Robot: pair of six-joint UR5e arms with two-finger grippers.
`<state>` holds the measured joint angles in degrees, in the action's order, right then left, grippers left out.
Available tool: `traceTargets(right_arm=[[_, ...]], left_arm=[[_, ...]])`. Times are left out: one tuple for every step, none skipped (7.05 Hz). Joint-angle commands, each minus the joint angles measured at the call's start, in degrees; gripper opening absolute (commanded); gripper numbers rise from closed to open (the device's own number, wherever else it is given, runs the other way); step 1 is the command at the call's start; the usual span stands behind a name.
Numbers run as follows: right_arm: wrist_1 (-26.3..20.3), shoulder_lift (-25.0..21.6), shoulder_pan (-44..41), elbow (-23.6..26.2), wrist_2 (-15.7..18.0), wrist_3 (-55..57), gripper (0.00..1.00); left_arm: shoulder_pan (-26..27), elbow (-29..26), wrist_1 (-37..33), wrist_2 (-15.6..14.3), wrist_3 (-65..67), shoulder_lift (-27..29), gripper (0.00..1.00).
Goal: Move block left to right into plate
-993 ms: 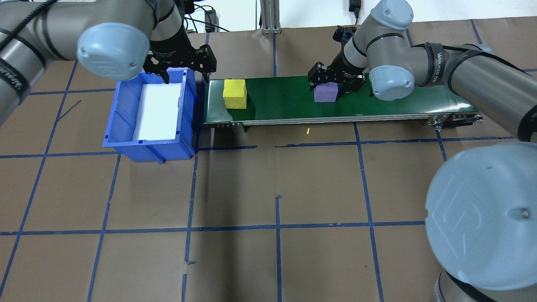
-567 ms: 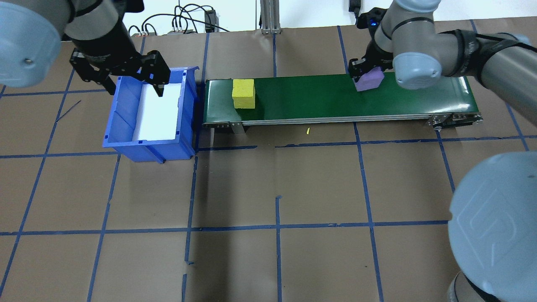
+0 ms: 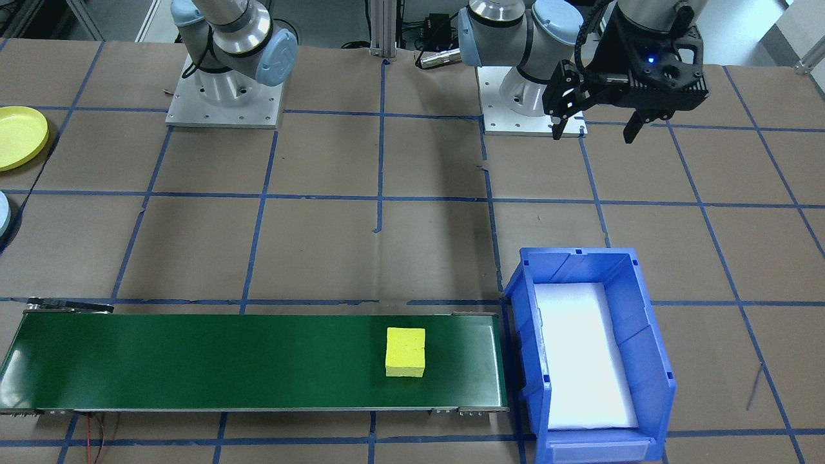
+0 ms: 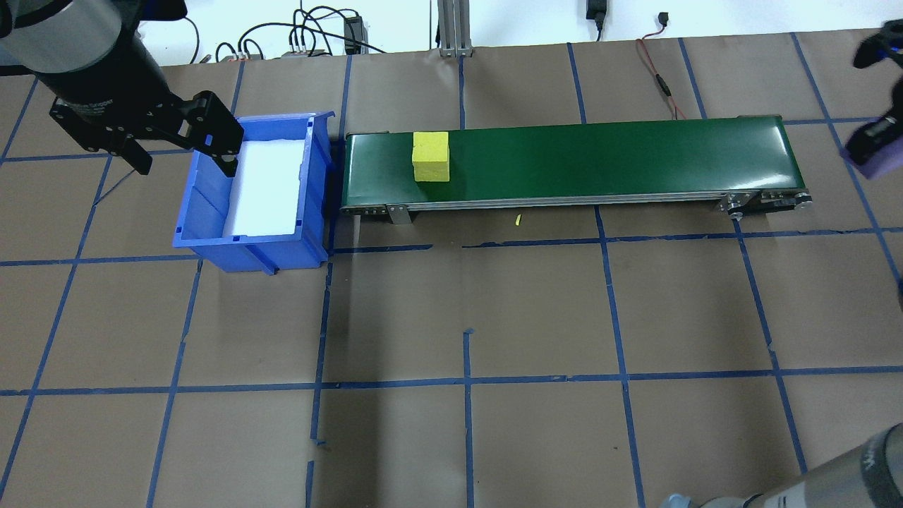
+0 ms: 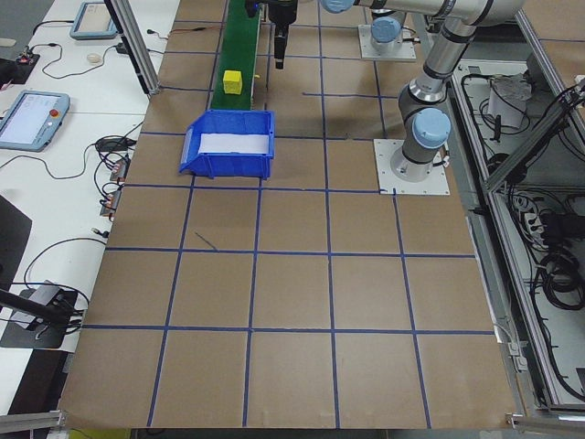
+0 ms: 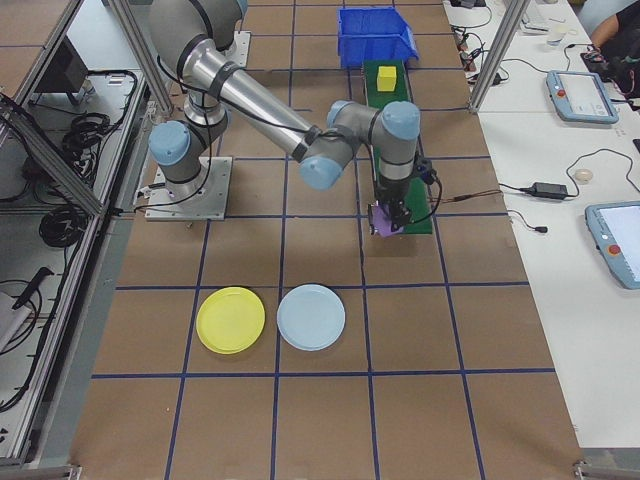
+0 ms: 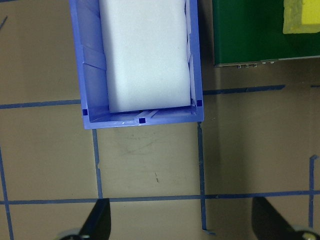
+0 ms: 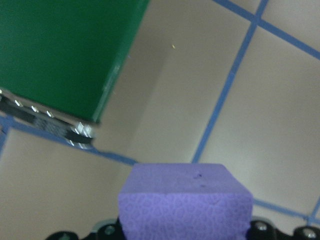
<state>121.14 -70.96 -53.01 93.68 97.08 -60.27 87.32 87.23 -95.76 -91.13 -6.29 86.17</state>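
Clearly a foam cube: the purple block has a pitted, spongy face, so I judge it light, soft and a bit squashy, grippy rather than slippery, not fragile. Best hold is on two opposite flat sides near mid-height, with a modest squeeze; too hard would dent it.

Right gripper carries the purple block now. In the right wrist view the block fills the bottom of the frame, clamped between the fingers, whose tips are mostly hidden behind it. Below it lies brown counter with blue tape lines, and the end of the green conveyor belt is off to one side. In the overhead view the block sits at the far right edge, past the conveyor's right end, up off the counter.

Yellow plate lies on the counter at the robot's right end, just beside a pale blue plate, well apart from the block. Block not yet over the plate.

Left gripper hangs high up, just in front of the blue bin, fingers spread wide, holding nothing. Yellow block rests on the belt near its left end, untouched.
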Motion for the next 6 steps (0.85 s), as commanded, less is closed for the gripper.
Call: traceTargets(right_arm=[[3.2,0.0,17.5,5.9,0.0,-13.3,0.52],[5.9,0.2,22.7,8.9,-0.3,-16.3,0.52],[6.3,1.6,26.4,10.5,-1.7,-16.5,0.54],[8.0,4.7,27.0,10.6,-5.5,-16.5,0.86],[8.2,6.3,27.0,10.9,-7.5,-16.0,1.0],[8.1,5.6,26.8,10.5,-7.4,-13.4,1.0]], left_arm=[[0.0,0.2,-0.9,0.1,-0.1,-0.5,1.0],[0.0,0.5,-0.9,-0.2,-0.1,-1.3,1.0],[0.0,0.4,-1.3,-0.2,0.0,-1.5,1.0],[0.0,0.4,-1.4,-0.2,0.0,-1.5,1.0],[0.0,0.4,-1.4,-0.3,0.0,-1.5,1.0],[0.0,0.4,-1.4,-0.3,-0.1,-1.5,1.0]])
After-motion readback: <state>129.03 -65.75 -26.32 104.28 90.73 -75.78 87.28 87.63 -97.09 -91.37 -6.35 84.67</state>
